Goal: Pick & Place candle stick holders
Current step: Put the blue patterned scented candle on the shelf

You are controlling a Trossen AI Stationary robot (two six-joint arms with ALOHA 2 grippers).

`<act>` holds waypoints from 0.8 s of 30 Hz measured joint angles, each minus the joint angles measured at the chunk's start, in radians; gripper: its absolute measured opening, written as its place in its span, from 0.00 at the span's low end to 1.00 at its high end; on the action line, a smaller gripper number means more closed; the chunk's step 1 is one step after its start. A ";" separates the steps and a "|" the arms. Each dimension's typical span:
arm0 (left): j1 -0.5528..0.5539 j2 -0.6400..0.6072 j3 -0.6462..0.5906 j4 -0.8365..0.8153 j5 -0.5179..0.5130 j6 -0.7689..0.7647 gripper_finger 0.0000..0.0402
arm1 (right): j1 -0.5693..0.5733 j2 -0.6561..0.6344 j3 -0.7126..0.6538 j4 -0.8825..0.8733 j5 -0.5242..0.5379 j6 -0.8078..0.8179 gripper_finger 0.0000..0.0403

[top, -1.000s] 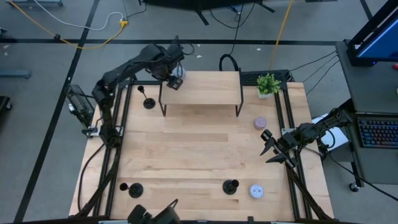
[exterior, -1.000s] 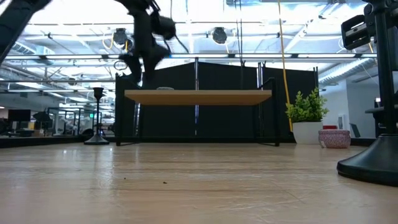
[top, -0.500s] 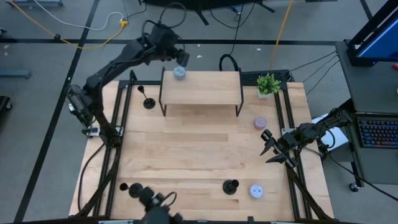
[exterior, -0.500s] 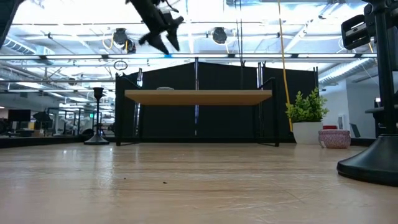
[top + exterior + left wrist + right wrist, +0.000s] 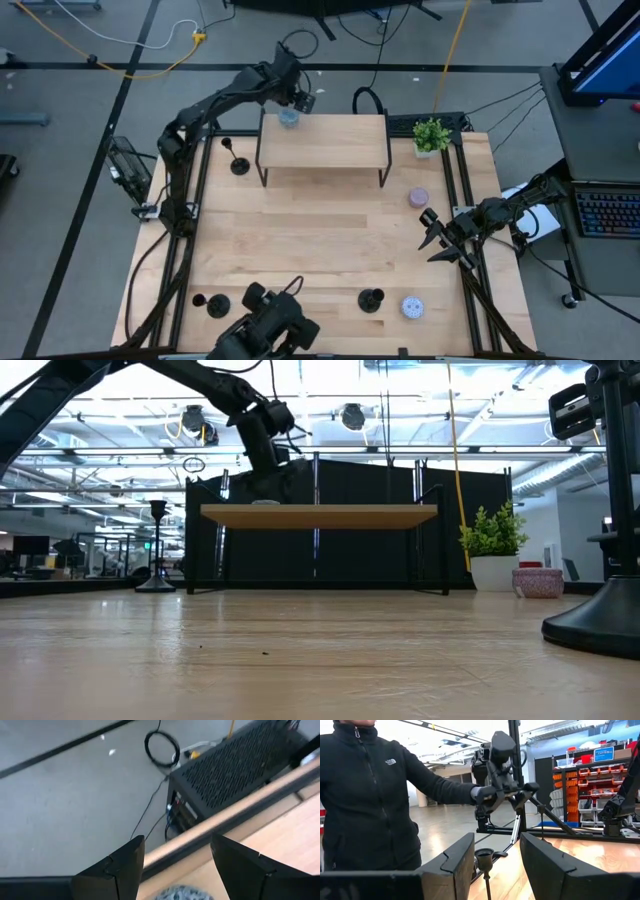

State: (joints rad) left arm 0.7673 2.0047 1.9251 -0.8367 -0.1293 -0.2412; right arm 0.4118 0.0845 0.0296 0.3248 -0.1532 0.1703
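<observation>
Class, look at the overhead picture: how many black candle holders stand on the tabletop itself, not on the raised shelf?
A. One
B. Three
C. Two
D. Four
B. Three stand on the table: one holder left of the shelf, one near the front left corner and one at the front beside the pale-blue tin; the shelf carries only a small tin.

Left arm [image 5: 215,105] showing matte black jointed links, rounded housings. Right arm [image 5: 497,212] looking same, slimmer. Left tool [image 5: 175,865] fingers [image 5: 117,870] appearing dark, angular, flat-faced plates. Right tool [image 5: 495,865] fingers [image 5: 451,865] showing same faceted black plates.
</observation>
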 joint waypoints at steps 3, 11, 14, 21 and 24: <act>-0.001 0.007 0.000 -0.052 0.035 0.000 0.58 | 0.000 0.000 0.000 0.000 0.000 0.000 0.37; -0.005 0.007 0.000 -0.184 0.052 0.001 0.57 | 0.000 0.000 0.000 0.000 0.000 0.000 0.37; -0.011 0.007 0.000 -0.226 0.052 0.000 0.52 | 0.000 0.000 0.000 0.000 0.000 0.000 0.37; -0.037 -0.006 0.002 -0.252 0.053 -0.001 0.41 | 0.000 0.000 0.000 0.000 0.000 0.000 0.37; -0.048 -0.030 0.027 -0.259 0.030 -0.002 0.38 | 0.000 0.000 0.000 0.000 0.000 0.000 0.37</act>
State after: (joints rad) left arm 0.7190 1.9746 1.9525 -1.0960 -0.0993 -0.2428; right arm 0.4119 0.0845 0.0296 0.3250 -0.1532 0.1702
